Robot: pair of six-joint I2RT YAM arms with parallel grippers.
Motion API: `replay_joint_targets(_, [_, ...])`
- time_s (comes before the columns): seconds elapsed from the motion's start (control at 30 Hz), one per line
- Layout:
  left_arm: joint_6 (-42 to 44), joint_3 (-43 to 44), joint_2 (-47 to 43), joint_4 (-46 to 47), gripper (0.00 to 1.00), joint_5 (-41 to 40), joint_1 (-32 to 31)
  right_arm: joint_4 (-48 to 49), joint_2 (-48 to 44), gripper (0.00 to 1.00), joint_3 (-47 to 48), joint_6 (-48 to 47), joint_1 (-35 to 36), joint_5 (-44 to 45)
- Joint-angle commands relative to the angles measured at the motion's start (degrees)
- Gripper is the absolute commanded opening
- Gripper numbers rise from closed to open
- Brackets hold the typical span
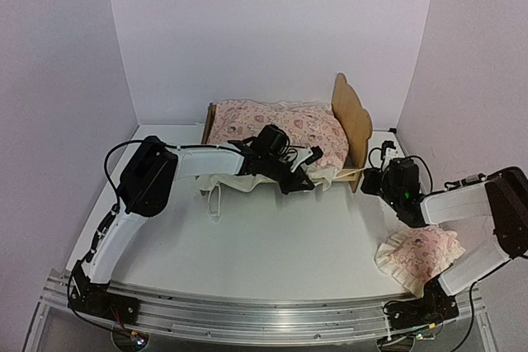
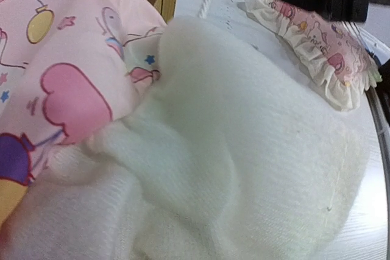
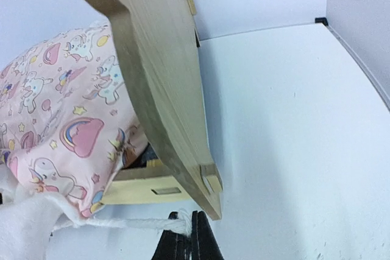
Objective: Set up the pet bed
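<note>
- Bed (image 1: 351,113): sitting at the counter's (image 1: 272,245) far edge, toward the right corner.
- Cover (image 1: 272,125): lying bunched over the bed; fitting appears under way.
- Left pincer (image 1: 301,175): closed, seemingly pinching the cover's white underside.
- Right pincer (image 3: 192,235): clamping the cover's cord (image 3: 116,223) beside the headboard.
- Next, likely: drawing the cord taut without dragging the bed.

No text, label, brand or number can be read on the pet bed (image 1: 353,121) or elsewhere; the pink cover (image 1: 247,121) shows only printed pictures, like rainbows and stars.
</note>
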Motion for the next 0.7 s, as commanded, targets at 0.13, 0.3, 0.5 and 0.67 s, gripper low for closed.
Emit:
replay_joint_targets(0.13, [13.9, -9.5, -1.8, -3.8, 0.00, -3.9, -1.1, -25.2, -2.3, 0.00, 15.6, -10.0, -0.8, 2.2])
replay_joint_targets(0.3, [17.0, -13.2, -2.1, -4.3, 0.00, -5.6, -1.3, -33.4, -1.5, 0.00, 24.4, -16.2, -0.9, 3.7])
replay_joint_targets(0.5, [16.3, -13.9, -2.2, -2.7, 0.00, -5.5, -1.4, -35.9, -2.5, 0.00, 25.7, -17.1, -0.9, 3.2])
replay_joint_targets(0.67, [14.6, -12.7, -2.1, -1.7, 0.00, -4.0, -1.5, -39.2, -3.3, 0.00, 25.7, -15.5, -0.9, -2.6])
